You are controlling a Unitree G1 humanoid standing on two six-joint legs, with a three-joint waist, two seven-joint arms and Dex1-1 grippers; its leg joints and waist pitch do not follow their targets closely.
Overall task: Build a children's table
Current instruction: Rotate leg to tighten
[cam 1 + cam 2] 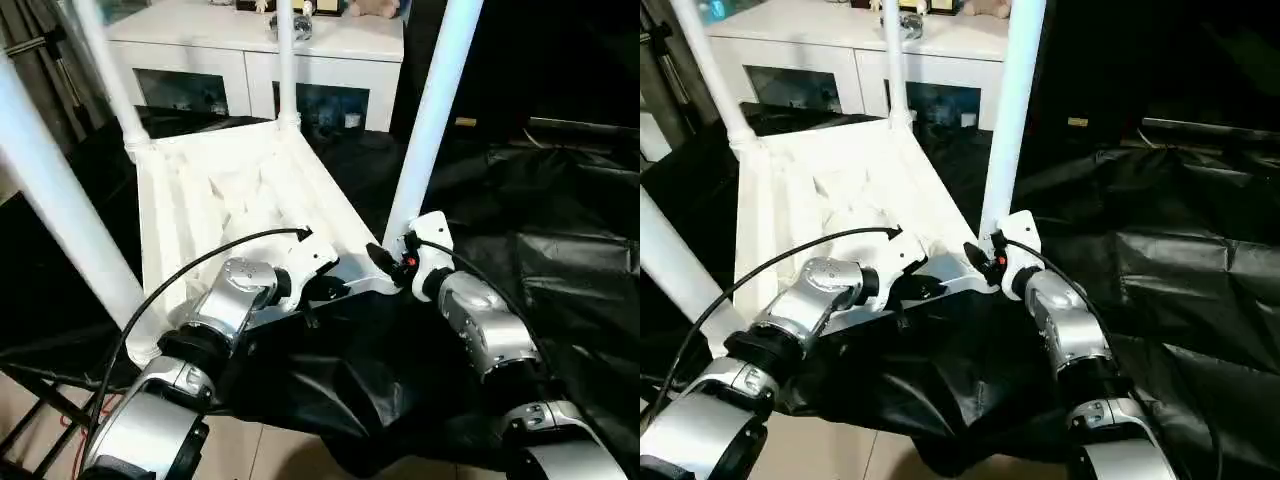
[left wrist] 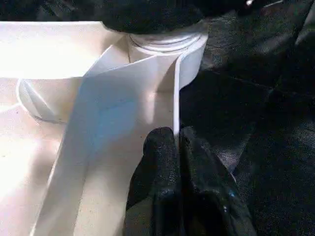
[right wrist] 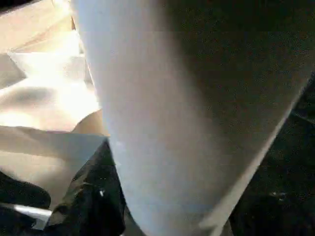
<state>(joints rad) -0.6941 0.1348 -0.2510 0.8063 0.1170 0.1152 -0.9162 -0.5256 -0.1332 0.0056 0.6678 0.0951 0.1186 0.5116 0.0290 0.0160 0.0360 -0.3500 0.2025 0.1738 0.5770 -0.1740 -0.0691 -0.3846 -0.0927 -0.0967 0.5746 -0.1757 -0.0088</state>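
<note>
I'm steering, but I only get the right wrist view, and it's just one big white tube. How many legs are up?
Observer: Four. Your leg and three other legs stand in the upside-down tabletop.
Operator: What's my other pincer doing?
Observer: The left pincer is pinching the tabletop's thin rim beside your leg's socket.
Operator: What's behind the table?
Observer: A white cabinet with glass doors.
</note>
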